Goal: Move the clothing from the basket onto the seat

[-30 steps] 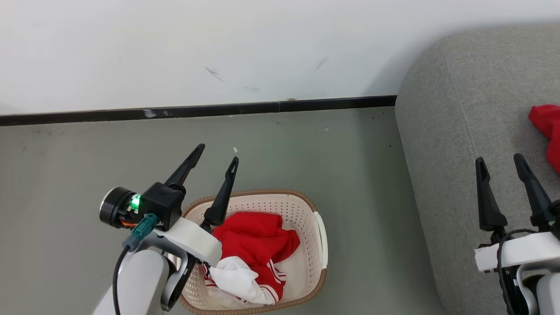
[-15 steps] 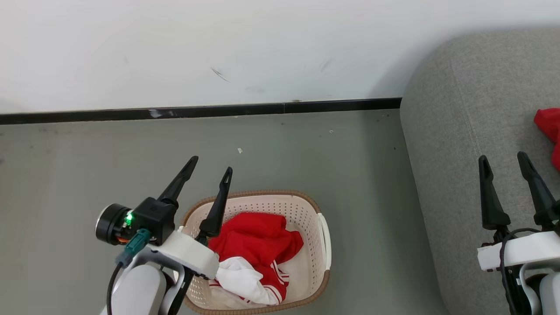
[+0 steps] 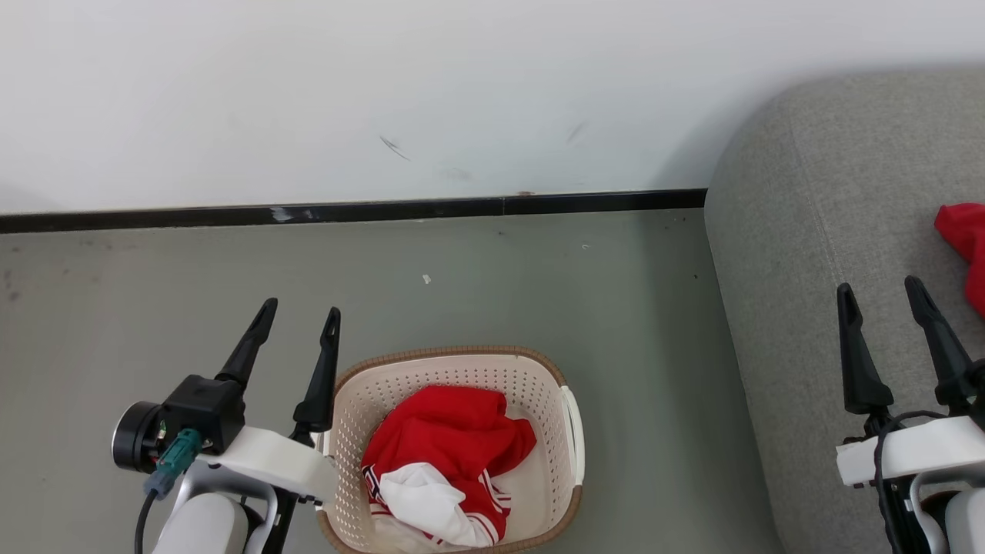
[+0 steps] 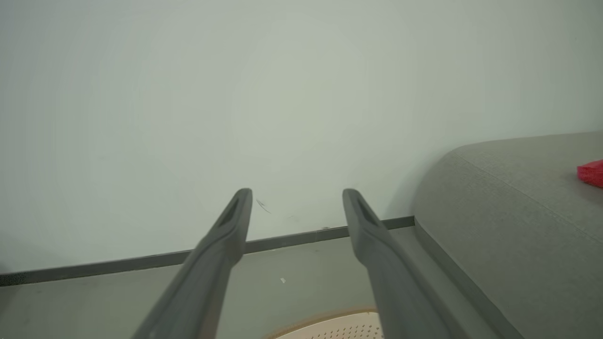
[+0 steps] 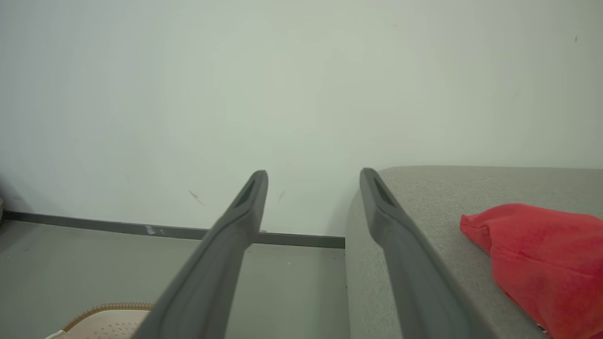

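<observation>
A cream perforated basket (image 3: 569, 431) with a brown rim stands on the floor and holds crumpled red clothing (image 3: 450, 438) with white lining and striped trim. My left gripper (image 3: 300, 315) hovers open just left of the basket with nothing between its fingers. The grey seat (image 3: 808, 231) fills the right side, and another red piece of clothing (image 3: 962, 246) lies on it at the right edge. Over the seat's front part my right gripper (image 3: 881, 292) stands open and empty. The right wrist view shows the red piece (image 5: 541, 254) on the seat (image 5: 424, 188).
A white wall with a black skirting board (image 3: 346, 211) runs behind the grey-green floor (image 3: 500, 292). The basket's rim (image 4: 330, 320) peeks in at the bottom of the left wrist view.
My left gripper has moved left and back toward me, from above the basket's far-left corner to beside it. The head camera has shifted slightly. The right gripper has stayed put.
</observation>
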### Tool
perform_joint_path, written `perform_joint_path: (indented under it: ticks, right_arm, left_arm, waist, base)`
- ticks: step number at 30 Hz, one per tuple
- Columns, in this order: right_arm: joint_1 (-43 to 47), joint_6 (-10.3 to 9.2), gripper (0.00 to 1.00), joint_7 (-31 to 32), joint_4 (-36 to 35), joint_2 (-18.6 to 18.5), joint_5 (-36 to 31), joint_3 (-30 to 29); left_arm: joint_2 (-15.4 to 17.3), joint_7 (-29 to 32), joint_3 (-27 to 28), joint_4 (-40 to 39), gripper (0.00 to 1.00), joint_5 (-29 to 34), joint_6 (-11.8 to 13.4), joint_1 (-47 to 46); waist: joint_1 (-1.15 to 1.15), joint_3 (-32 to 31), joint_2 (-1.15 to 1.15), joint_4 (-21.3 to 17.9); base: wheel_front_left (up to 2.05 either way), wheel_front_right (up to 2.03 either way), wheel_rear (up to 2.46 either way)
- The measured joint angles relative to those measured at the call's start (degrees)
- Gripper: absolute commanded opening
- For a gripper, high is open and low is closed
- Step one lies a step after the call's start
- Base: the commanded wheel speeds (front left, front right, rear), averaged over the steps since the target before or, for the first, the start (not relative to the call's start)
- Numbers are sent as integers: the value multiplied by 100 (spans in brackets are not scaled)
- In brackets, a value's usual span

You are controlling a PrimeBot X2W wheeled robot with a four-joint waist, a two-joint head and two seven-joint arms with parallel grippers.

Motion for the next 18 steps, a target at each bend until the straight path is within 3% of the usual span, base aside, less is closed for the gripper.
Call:
perform_joint_path:
  ticks: [18]
  right_arm:
    - [386,0,100,0,-54,105,-58,162]
  left_arm:
    - [85,-104,439,16,100,-291,190,753]
  waist:
    - [0,-453,0,-43]
  base:
    - [0,0,0]
